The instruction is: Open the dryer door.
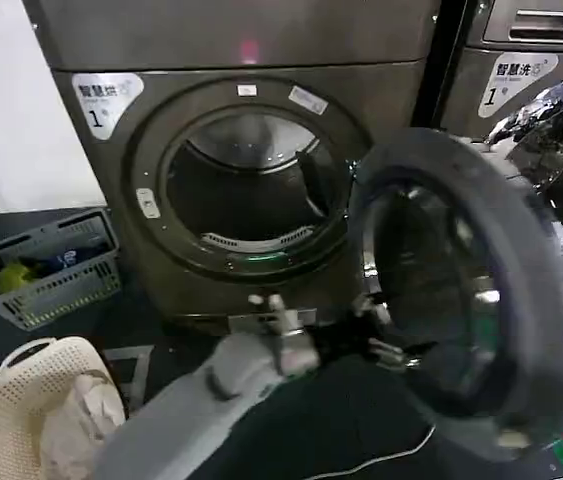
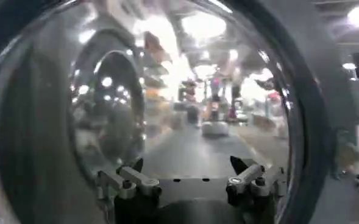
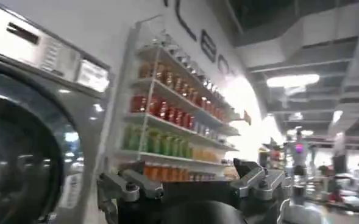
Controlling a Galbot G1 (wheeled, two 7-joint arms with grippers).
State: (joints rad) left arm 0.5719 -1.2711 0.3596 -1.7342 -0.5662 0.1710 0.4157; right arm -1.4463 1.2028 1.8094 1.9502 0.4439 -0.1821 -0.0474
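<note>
The dryer door (image 1: pixel 536 270) stands swung open to the right of the bronze-grey machine (image 1: pixel 241 50), its grey inner face and domed glass turned toward me. The drum opening (image 1: pixel 246 195) is uncovered. My left arm reaches up from the bottom middle, and my left gripper (image 1: pixel 376 338) sits at the lower left of the door's inner ring. In the left wrist view the left gripper (image 2: pixel 187 164) is open just in front of the dark glass (image 2: pixel 167 91), with nothing between its fingers. My right gripper (image 3: pixel 185 171) is open and holds nothing, away from the door.
A grey basket (image 1: pixel 46 270) with clothes and a cream laundry basket (image 1: pixel 46 400) stand on the floor at the left. A second machine (image 1: pixel 521 70) with a silver drawer handle stands behind the open door. Shelves of bottles (image 3: pixel 173 122) face the right wrist.
</note>
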